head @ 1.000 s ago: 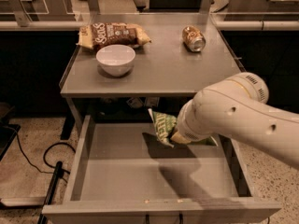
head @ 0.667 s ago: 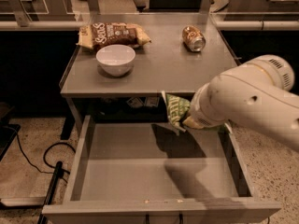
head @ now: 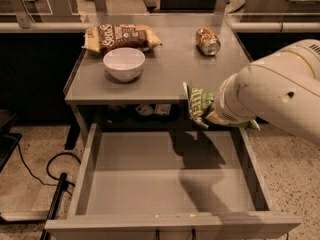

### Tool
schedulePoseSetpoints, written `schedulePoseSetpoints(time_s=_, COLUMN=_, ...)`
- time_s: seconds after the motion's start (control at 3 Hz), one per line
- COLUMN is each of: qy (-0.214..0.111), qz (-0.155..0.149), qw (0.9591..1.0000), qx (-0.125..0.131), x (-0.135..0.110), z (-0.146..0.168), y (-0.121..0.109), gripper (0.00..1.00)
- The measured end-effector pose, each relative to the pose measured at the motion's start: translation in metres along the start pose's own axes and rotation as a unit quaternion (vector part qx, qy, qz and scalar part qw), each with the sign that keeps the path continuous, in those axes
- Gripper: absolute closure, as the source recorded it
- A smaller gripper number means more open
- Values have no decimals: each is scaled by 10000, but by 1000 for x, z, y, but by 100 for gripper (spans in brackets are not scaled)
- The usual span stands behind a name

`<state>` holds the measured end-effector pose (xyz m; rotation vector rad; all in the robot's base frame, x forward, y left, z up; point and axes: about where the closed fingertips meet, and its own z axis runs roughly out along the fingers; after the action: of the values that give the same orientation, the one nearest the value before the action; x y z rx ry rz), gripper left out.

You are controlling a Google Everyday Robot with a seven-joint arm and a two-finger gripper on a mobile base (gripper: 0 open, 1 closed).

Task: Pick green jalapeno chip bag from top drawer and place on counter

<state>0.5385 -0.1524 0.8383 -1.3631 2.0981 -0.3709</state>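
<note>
The green jalapeno chip bag [head: 198,104] hangs in the air at the counter's front edge, above the back right of the open top drawer [head: 150,184]. My gripper [head: 212,112] is shut on the bag's middle and is mostly hidden behind my white arm [head: 275,94], which reaches in from the right. The drawer is pulled out and holds nothing; the shadow of my arm and the bag falls on its bottom. The grey counter [head: 170,71] lies just behind the bag.
On the counter stand a white bowl [head: 124,63] at the left, a brown-and-yellow snack bag [head: 121,36] behind it and a tipped can [head: 207,41] at the back right. A black cable [head: 35,176] lies on the floor at the left.
My gripper has lifted the green bag up and out of the drawer and to the right, from drawer level to the height of the counter's front edge.
</note>
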Motion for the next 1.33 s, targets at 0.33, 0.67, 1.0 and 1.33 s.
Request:
schedulePoseSetpoints(time_s=0.33, qy=-153, qz=78, qw=9998, qx=58, x=-11, z=2, y=-10, gripper=100)
schedulePoseSetpoints(time_s=0.67, qy=-284, qz=216, qw=9988, qx=326, x=-24, z=8, y=-51, gripper=100)
schedulePoseSetpoints(time_s=1.0, qy=-558, qz=268, qw=9956, qx=710, x=-51, z=-1, y=-115, gripper=100)
schedulePoseSetpoints(time_s=1.33, qy=-562, qz=271, qw=9956, qx=705, x=-51, z=-1, y=-115, gripper=100)
